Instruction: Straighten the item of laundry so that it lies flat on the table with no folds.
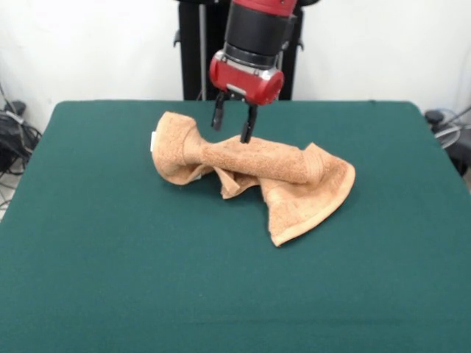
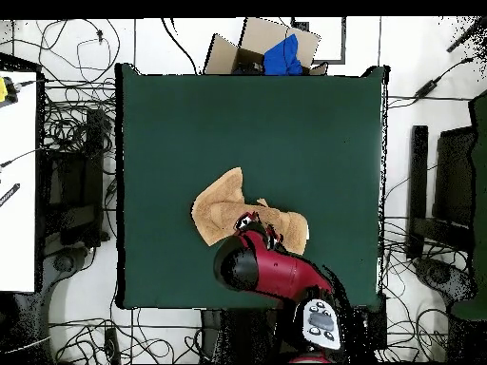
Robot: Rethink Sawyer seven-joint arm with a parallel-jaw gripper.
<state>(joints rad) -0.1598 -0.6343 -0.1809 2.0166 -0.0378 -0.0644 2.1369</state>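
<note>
The light-orange towel [image 1: 257, 158] lies crumpled and twisted on the far middle of the green table [image 1: 110, 257]. It is rolled into a thick ridge with a folded corner toward the front right. Its tiny white tag [image 1: 153, 141] shows at the left end. My gripper [image 1: 233, 126] hangs open just above the rolled ridge, fingers apart, both fingertips clear of the cloth. Nothing is held. In the overhead view the arm covers part of the towel [image 2: 221, 207], and the gripper [image 2: 253, 225] is over its near side on the table [image 2: 285, 124].
The black pedestal [image 1: 200, 51] stands behind the table. In the overhead view a cardboard box with a blue item [image 2: 271, 49] sits beyond the far edge. Cables lie on the floor all round, with a white desk [image 2: 17, 181] at left and dark equipment [image 2: 442, 200] at right.
</note>
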